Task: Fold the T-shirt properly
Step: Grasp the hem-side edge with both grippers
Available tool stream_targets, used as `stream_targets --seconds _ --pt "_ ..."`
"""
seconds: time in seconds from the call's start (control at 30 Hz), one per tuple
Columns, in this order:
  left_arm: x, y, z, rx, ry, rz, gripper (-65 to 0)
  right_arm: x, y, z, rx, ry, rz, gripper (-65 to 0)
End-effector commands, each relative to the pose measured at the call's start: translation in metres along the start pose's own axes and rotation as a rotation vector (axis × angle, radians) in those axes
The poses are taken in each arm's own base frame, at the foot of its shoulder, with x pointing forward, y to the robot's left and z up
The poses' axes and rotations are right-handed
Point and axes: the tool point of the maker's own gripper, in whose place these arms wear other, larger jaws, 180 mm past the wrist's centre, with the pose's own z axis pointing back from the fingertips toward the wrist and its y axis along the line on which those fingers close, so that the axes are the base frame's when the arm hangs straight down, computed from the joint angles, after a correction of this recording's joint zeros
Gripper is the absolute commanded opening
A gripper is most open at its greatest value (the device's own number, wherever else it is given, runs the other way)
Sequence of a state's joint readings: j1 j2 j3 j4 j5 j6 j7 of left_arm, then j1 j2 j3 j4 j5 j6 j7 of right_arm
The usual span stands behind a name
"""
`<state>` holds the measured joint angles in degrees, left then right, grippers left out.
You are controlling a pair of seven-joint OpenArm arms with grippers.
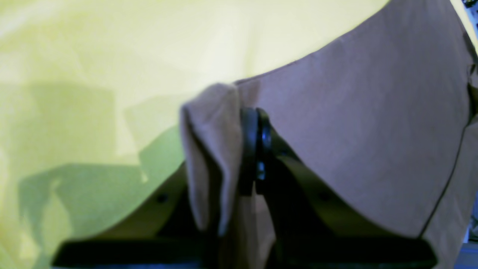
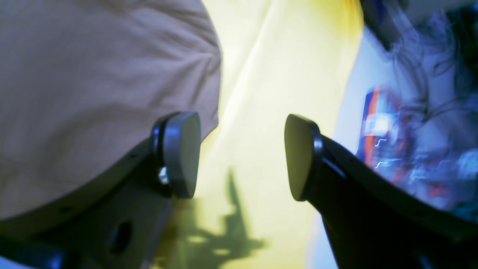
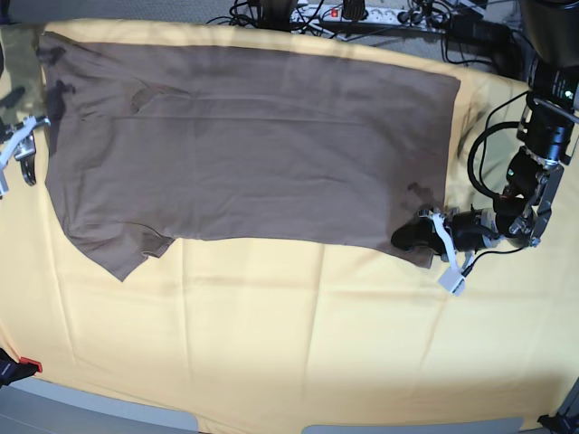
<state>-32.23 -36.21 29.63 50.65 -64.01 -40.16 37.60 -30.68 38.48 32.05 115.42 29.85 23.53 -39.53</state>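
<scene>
Pale yellow cloth [image 3: 298, 325] covers the bench, and the taupe-brown T-shirt [image 3: 253, 154] lies spread flat across the upper half of the base view, sleeve at lower left, hem at right. The left tool [image 1: 257, 149] is clamped on a bunched hem corner at the lower right of the shirt, while the right tool [image 2: 242, 157] stands apart at the far left edge, holding nothing. This looks like the first grasp of a fold; next, I judge, the right tool must close on its own edge before both lift together.

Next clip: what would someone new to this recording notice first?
The brown T-shirt spread flat across the far half of the yellow cloth. Next, the left hand, shut on a bunched fold at the shirt's near corner on the base view's right. The right hand hangs open beside the shirt's opposite edge, gripping nothing.
</scene>
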Motion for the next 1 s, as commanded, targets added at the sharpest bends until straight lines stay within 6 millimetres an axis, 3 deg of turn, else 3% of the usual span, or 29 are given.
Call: stream_targets --seconds 0.0,0.27,0.53,0.67,0.87,0.97 --pt "0.024 0.005 0.010 0.017 -0.046 -0.026 -65.0 0.011 -0.009 -0.007 -0.013 -0.044 -0.034 -27.4" --pt "0.023 0.008 0.010 0.038 -0.032 -0.055 -65.0 0.002 -0.023 -0.086 0.110 -0.064 -0.504 -27.5" --pt "0.023 0.008 0.010 0.037 -0.033 -0.054 -65.0 -0.012 -0.028 -0.144 0.245 -0.046 -0.813 -27.5" --pt "0.024 0.007 0.010 0.035 -0.035 -0.052 -65.0 -0.010 -0.013 -0.157 0.352 -0.054 -0.924 -27.5" --pt "0.025 0.007 0.009 0.033 -0.041 -0.052 -65.0 -0.002 0.015 -0.159 0.475 -0.053 -0.954 -27.7" --pt "0.028 0.007 0.009 0.033 -0.059 -0.053 -65.0 -0.001 0.017 -0.160 0.479 -0.054 -0.956 -37.5"
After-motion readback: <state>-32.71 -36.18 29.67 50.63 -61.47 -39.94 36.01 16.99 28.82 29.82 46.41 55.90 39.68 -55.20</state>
